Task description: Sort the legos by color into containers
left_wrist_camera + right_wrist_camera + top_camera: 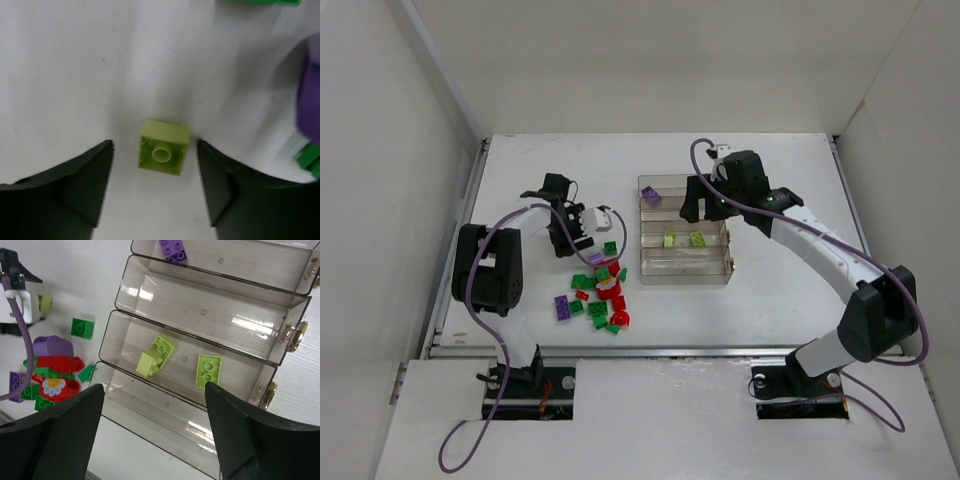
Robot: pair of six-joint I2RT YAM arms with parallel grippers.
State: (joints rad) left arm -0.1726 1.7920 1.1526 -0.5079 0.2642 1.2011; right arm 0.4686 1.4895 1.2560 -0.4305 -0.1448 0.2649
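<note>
My left gripper [571,236] is open and low over the table, left of the tray. In the left wrist view a lime-yellow brick [163,154] lies upside down on the table between its open fingers [154,149], touching neither. The loose legos [600,295], dark green, red and purple, lie in a pile just below it. My right gripper [694,206] is open and empty above the clear four-compartment tray [730,262]. The right wrist view [155,386] shows a purple brick [173,250] in the far compartment and lime bricks [156,356] [209,371] in the third.
A purple piece [310,95] and green bricks [310,160] lie close to the right of the left gripper. A purple brick [563,306] lies at the pile's left edge. White walls enclose the table on three sides.
</note>
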